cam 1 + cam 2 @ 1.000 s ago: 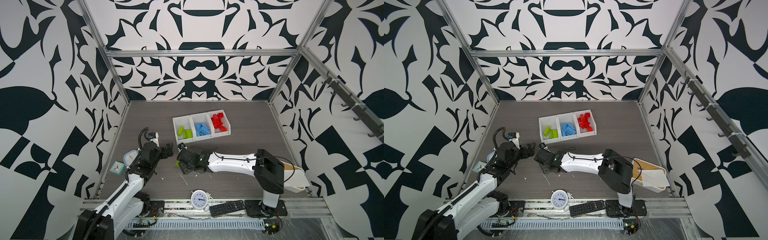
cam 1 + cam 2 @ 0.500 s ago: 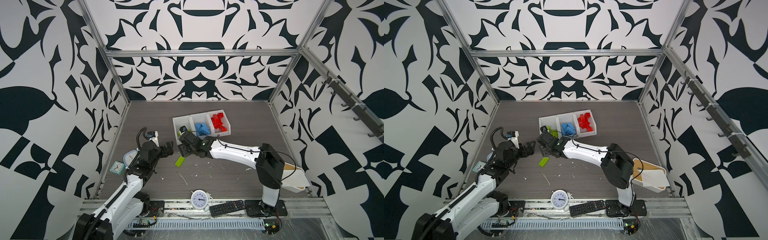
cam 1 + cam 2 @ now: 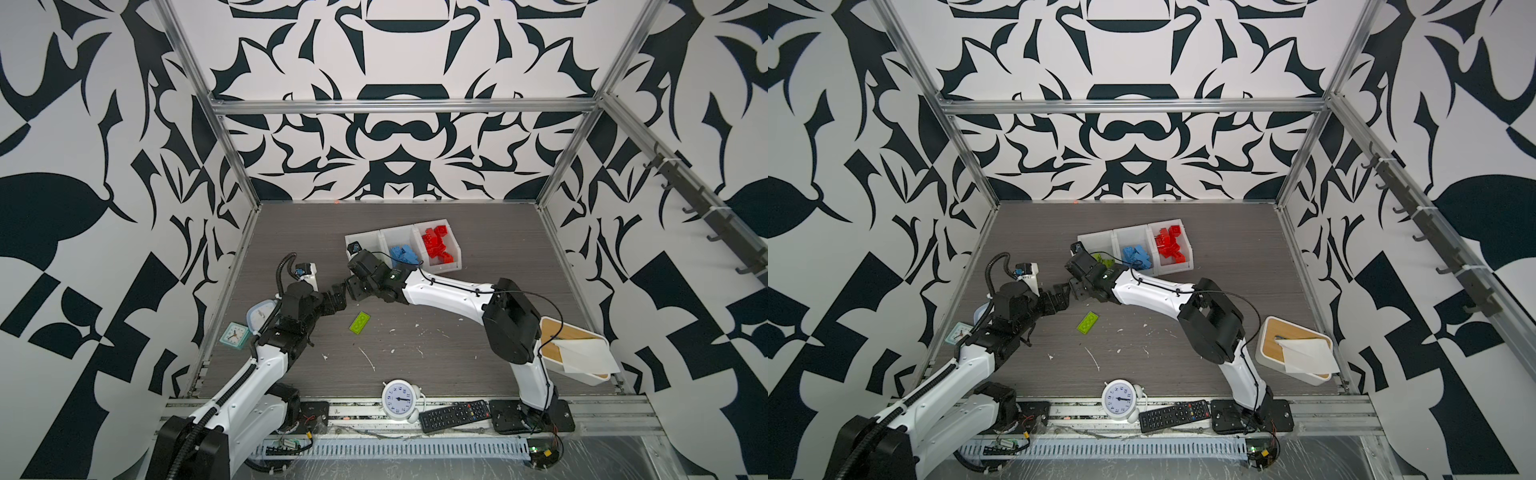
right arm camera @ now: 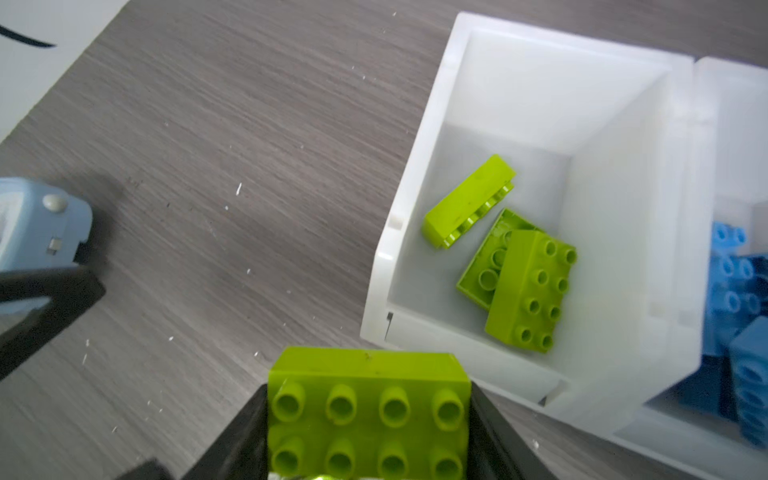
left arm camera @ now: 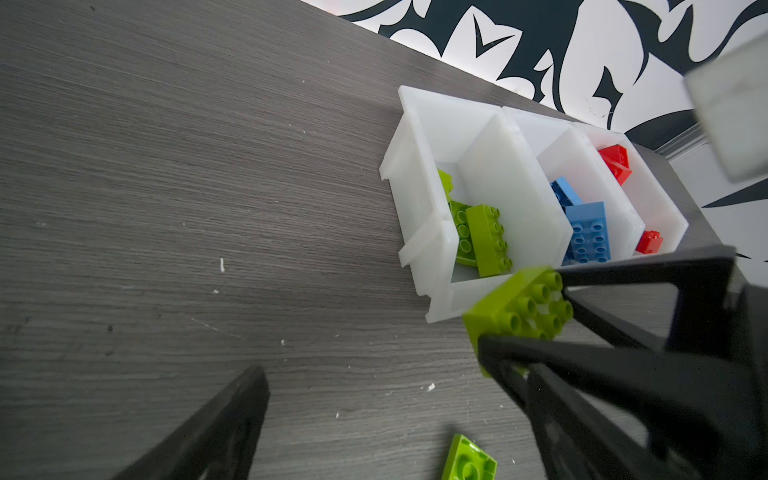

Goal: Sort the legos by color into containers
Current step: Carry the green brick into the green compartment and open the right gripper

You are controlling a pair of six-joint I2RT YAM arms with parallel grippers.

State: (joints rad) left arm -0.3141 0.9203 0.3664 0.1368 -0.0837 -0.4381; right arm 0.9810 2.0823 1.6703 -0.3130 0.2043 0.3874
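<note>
Right tool [image 3: 353, 287] pinches a lime brick [image 4: 368, 370], though its own wrist hides the brick in both top views. The arm reaches long and low across the middle, elbow bent above its base. Left tool [image 3: 338, 298] stands spread and empty, almost tip to tip with it, on a folded arm. Just beyond the right tool sit the containers [image 3: 446, 266]. A flat lime plate [image 3: 360, 323] lies near it on the worktop [image 3: 498, 249].

Left wrist view: the brick is clamped between two black fingers [image 5: 644, 272], hanging just short of the nearest bin's front wall. Inside that bin are other lime bricks [image 5: 486, 237].

Right wrist view: the fingers bear on the brick's short ends, studs toward the camera, with the green bin ahead and to one side of the tips. I judge it hard, light and slick. It won't deform but could pivot or slip, and its flat side walls look like the surest hold.
</note>
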